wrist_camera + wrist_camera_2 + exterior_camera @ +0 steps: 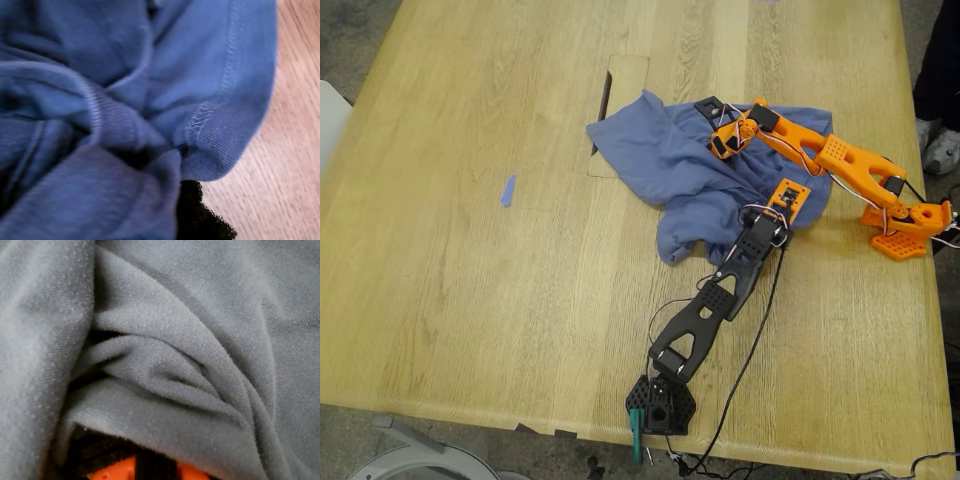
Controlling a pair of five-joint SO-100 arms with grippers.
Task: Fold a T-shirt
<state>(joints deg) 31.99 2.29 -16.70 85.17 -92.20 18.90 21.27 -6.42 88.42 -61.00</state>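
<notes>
The slate-blue T-shirt (705, 175) is lying bunched on the wooden table (470, 300), folding barely begun. Both my grippers are buried in cloth; whether they're pinching, I cannot tell.

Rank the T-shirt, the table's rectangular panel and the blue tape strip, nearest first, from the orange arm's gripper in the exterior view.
1. T-shirt: right under the orange arm's gripper.
2. Rectangular panel: beside the shirt, exterior view's left.
3. Blue tape strip: farthest toward the exterior view's left.
</notes>
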